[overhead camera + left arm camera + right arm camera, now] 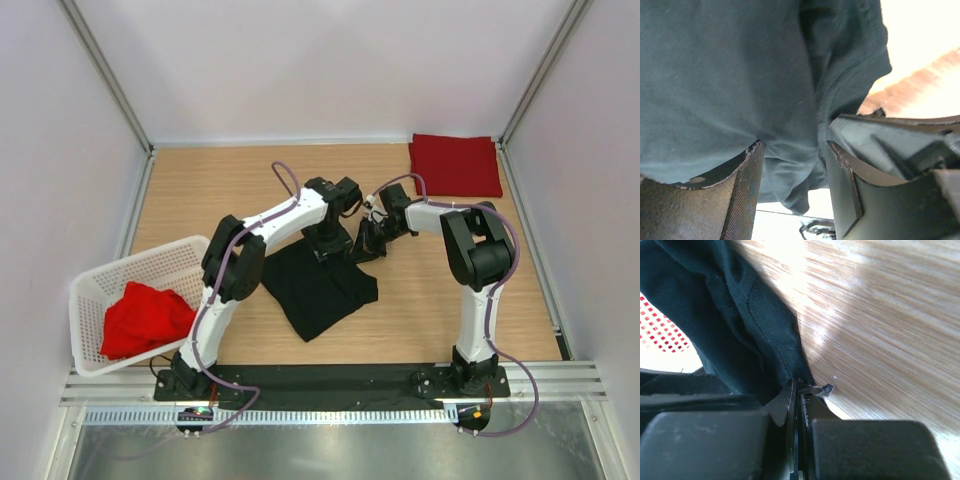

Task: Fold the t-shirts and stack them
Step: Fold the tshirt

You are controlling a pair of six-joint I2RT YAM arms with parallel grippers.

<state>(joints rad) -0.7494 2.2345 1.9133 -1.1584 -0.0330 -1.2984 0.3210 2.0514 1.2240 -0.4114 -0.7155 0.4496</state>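
R tool [799, 391] clamped on black t-shirt [318, 292] edge; L tool [794, 149] jaws apart, cloth btwn

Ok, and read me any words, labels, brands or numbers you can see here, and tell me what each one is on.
None can be read.
No print, label or tag shows on the black shirt, the folded red shirt, the crumpled red shirt or the basket.
Anything on the arm bases is too small to read.
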